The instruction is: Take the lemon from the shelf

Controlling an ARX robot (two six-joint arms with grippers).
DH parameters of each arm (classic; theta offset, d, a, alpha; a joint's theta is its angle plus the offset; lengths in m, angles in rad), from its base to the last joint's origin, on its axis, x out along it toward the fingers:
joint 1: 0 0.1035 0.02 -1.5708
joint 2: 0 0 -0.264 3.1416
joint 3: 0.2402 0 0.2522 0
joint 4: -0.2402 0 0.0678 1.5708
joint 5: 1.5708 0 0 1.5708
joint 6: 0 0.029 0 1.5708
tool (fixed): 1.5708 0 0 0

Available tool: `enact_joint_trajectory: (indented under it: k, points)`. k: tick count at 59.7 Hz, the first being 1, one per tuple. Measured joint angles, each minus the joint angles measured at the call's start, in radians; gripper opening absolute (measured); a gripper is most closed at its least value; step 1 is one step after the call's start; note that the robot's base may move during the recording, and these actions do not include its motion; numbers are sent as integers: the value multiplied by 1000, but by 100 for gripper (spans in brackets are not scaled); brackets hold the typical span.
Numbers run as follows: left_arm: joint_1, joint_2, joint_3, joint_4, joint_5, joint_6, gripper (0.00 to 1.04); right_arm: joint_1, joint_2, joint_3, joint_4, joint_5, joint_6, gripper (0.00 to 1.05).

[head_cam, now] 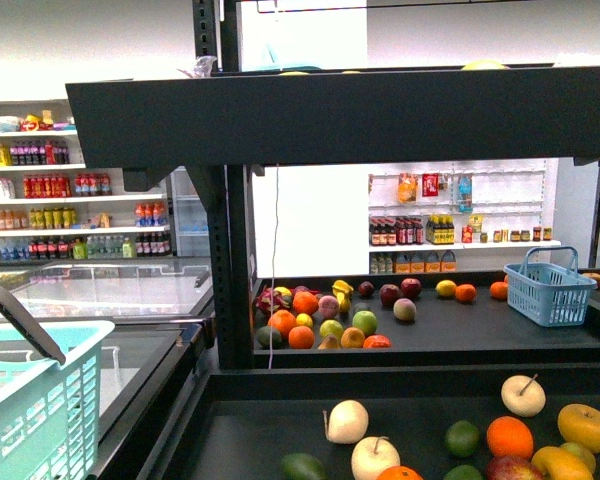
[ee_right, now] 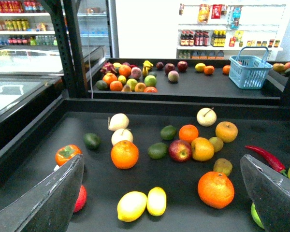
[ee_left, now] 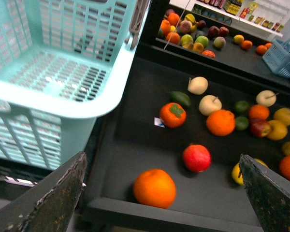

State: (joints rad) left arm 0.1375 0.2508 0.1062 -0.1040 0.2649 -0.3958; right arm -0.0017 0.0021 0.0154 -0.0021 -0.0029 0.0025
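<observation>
Left and right jaws gape apart, empty; the lemon (ee_right: 132, 206) lies near the shelf (ee_right: 183, 104) tray's front edge, open black tray alongside.

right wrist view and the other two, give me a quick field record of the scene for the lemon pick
target: larger bright-yellow oval fruit and smaller bright-yellow oval fruit, side by side, touching; either may be the lemon
support: shallow black tray of the black metal-framed shelf
nearest neighbour: large round orange, apart from both
left gripper: open, empty
right gripper: open, empty, not on the target
basket: pale teal slatted plastic basket, beside the tray, nothing seen inside
</observation>
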Motion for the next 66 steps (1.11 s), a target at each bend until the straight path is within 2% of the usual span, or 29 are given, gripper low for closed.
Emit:
enact_joint_trajectory:
  k: [7,12,21,48,66]
  points:
    - [124,223,103,183,127,-174,97,0,0,0,0,0,0,97]
    - [179,394,199,295,196,-275,97,0,0,0,0,0,0,97]
    - [239,752,406,449,206,-464,97,0,0,0,0,0,0,97]
    - [189,1292,801,629,126,-772,97,0,0,0,0,0,0,97]
    - [170,1464,930,652,76,-816,97,0,0,0,0,0,0,97]
